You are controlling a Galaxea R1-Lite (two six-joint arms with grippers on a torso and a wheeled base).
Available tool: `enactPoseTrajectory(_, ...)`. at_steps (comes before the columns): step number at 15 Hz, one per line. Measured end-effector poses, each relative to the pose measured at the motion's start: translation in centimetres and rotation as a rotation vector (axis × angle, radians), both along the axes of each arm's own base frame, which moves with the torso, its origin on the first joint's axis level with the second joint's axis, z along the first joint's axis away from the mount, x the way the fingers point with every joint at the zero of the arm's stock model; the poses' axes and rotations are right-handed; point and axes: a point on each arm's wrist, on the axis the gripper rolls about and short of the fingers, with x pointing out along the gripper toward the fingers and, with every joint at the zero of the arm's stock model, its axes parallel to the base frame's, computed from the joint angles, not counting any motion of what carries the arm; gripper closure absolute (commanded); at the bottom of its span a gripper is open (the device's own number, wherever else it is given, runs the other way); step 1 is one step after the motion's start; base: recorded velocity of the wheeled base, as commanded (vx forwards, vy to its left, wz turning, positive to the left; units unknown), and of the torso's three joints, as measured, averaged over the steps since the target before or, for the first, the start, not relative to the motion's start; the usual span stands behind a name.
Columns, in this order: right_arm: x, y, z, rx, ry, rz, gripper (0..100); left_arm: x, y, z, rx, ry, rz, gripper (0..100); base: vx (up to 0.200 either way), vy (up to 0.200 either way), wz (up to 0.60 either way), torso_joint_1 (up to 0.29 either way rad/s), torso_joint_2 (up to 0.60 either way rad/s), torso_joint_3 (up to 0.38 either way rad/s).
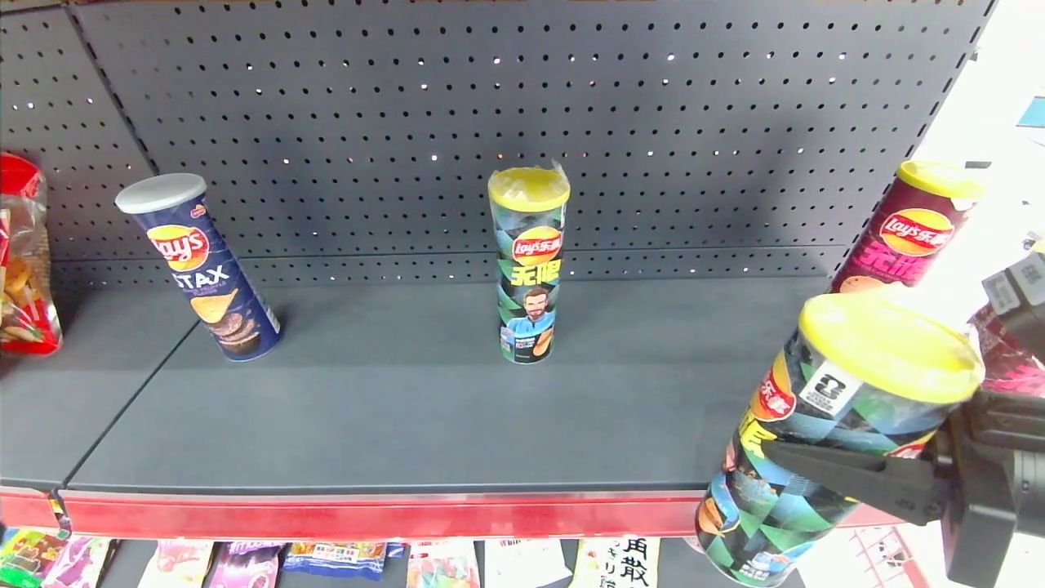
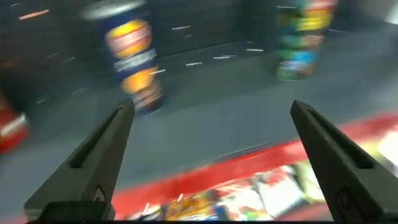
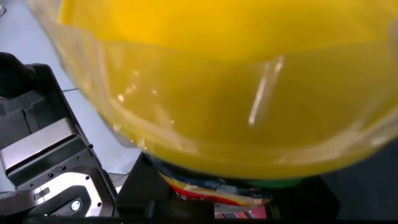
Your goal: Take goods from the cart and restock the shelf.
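My right gripper (image 1: 820, 461) is shut on a green patterned chip can with a yellow lid (image 1: 849, 392), held tilted just in front of the shelf's right end. That can's yellow lid (image 3: 236, 81) sits close up in the right wrist view. On the dark shelf (image 1: 408, 408) a matching green can (image 1: 529, 261) stands upright in the middle, a blue can with a grey lid (image 1: 196, 269) at the left, and a maroon can (image 1: 906, 229) at the right. My left gripper (image 2: 212, 107) is open with nothing between its fingers, facing the blue can (image 2: 134, 62) from in front of the shelf's red lip (image 2: 249, 165).
A red snack bag (image 1: 20, 261) lies at the shelf's far left. A perforated back panel (image 1: 490, 122) closes the shelf behind. Packets (image 1: 326, 563) fill the lower shelf below the red lip. Wide bare gaps lie between the standing cans.
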Motion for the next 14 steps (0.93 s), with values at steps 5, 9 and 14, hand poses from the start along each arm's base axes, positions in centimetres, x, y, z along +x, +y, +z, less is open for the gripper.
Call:
enactPoseTrajectory(5, 0.3, 0.2, 1.2, 0.023, -0.03, -0.001, 100, 8.3, -2.2, 2.8, 0.042, 0.217, -0.345, 0, 0.0, 0.0, 0.0, 0.0, 0.0, 0.0)
enactPoseTrajectory(9, 0.3, 0.2, 1.8, 0.038, -0.045, 0.002, 100, 14.8, -4.9, 4.2, 0.09, 0.289, -0.493, 0, 0.0, 0.0, 0.0, 0.0, 0.0, 0.0)
enactPoseTrajectory(14, 0.0, 0.1, 2.1, 0.048, -0.056, 0.008, 100, 23.1, -8.5, 3.5, 0.16, 0.294, -0.577, 0, 0.0, 0.0, 0.0, 0.0, 0.0, 0.0)
